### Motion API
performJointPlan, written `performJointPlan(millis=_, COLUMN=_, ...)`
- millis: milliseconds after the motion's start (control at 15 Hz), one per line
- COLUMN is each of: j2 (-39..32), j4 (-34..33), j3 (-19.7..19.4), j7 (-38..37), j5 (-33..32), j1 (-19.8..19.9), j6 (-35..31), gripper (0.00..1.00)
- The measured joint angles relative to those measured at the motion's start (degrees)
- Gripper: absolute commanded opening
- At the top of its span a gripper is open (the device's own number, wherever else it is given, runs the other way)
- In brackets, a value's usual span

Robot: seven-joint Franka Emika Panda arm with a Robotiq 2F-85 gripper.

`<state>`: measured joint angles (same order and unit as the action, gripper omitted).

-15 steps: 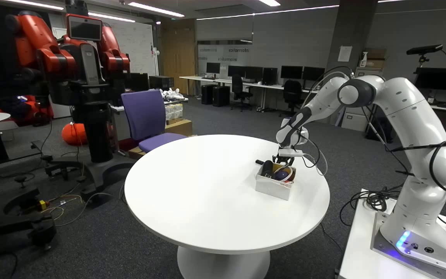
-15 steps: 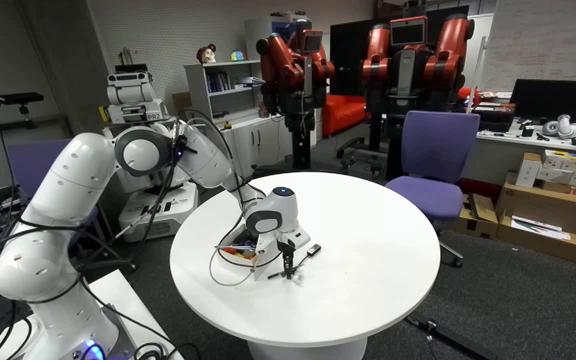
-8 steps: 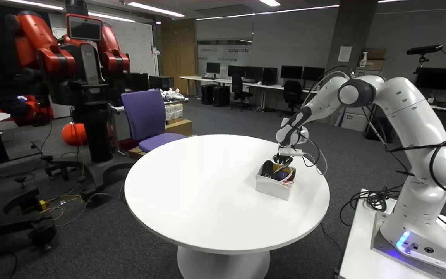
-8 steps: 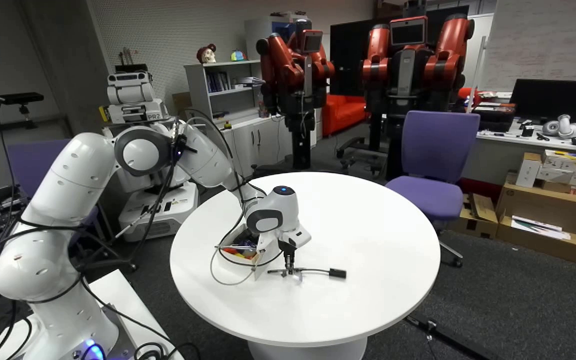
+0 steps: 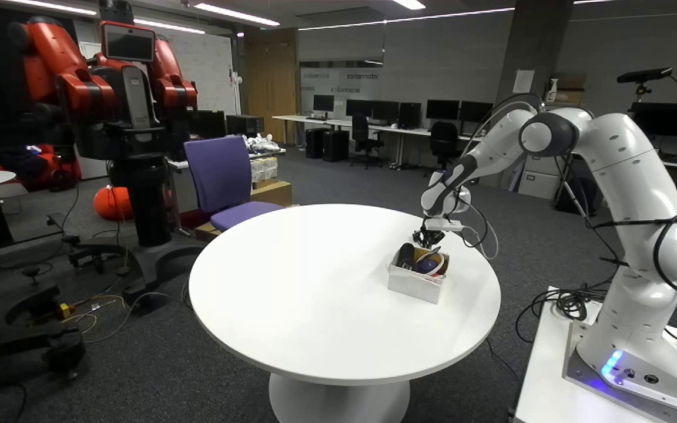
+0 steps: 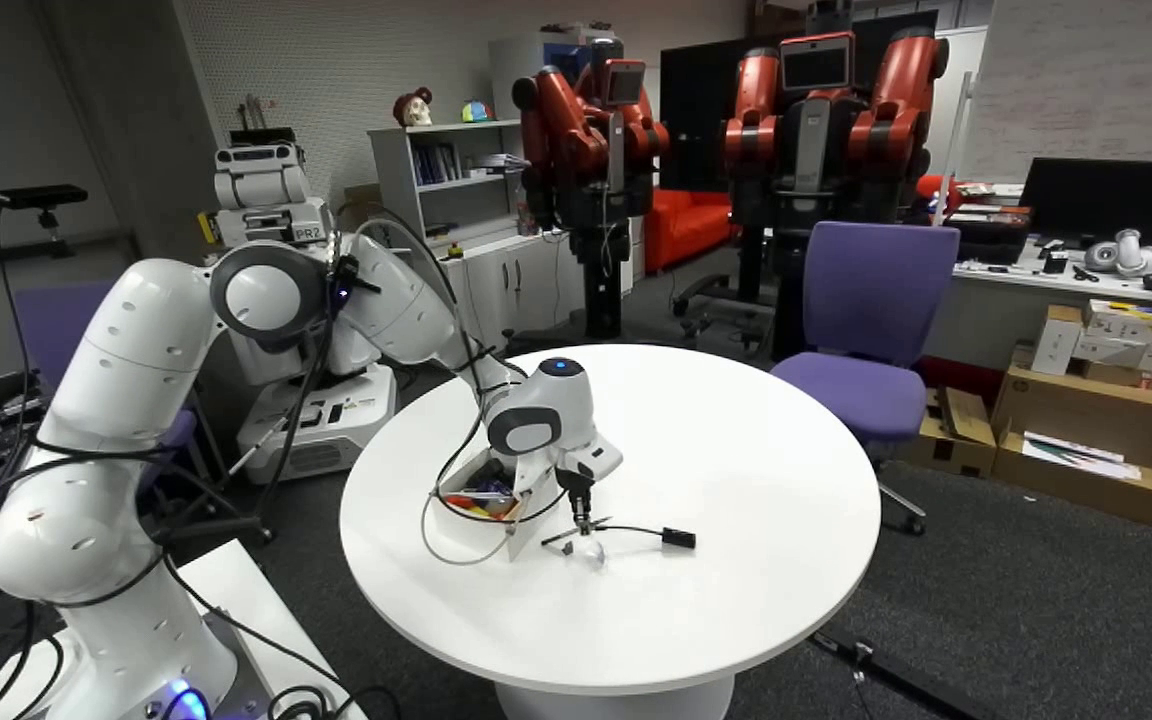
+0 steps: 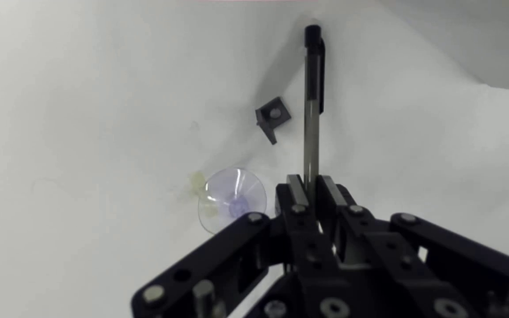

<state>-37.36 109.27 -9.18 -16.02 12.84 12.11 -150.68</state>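
Grey slender pen (image 7: 311, 115) in pincer (image 7: 311, 187)

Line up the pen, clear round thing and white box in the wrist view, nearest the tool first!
1. Pen: gripped in the tool.
2. Clear round thing: beside the tool, picture left.
3. White box: top right corner, only partly showing.

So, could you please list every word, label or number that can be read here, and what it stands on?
"PR2": on the white robot in the background.
"informatics": repeated, reversed, on the glass panel.
Too small or blurred to read: whiteboard writing, the sheet on the pillar, labels on the white boxes.
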Motion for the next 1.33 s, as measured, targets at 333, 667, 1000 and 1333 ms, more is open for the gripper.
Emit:
performJointPlan(millis=333, j2=9.2, j4=7.0, j3=0.1, j7=3.8, j5=0.0, j1=0.0, j6=-0.9, gripper=0.03)
performJointPlan(millis=667, j2=19.4, j4=13.3, j3=0.4, j7=5.8, j5=0.1, j1=0.0, j6=-0.2, gripper=0.03)
performJointPlan(millis=1000, j2=28.7, j4=17.3, j3=0.5, j7=5.9, j5=1.9, j1=0.0, j6=2.9, gripper=0.03)
performJointPlan(millis=1333, j2=35.0, j4=19.5, j3=0.4, j7=5.9, j5=2.2, j1=-0.1, j6=6.7, gripper=0.37)
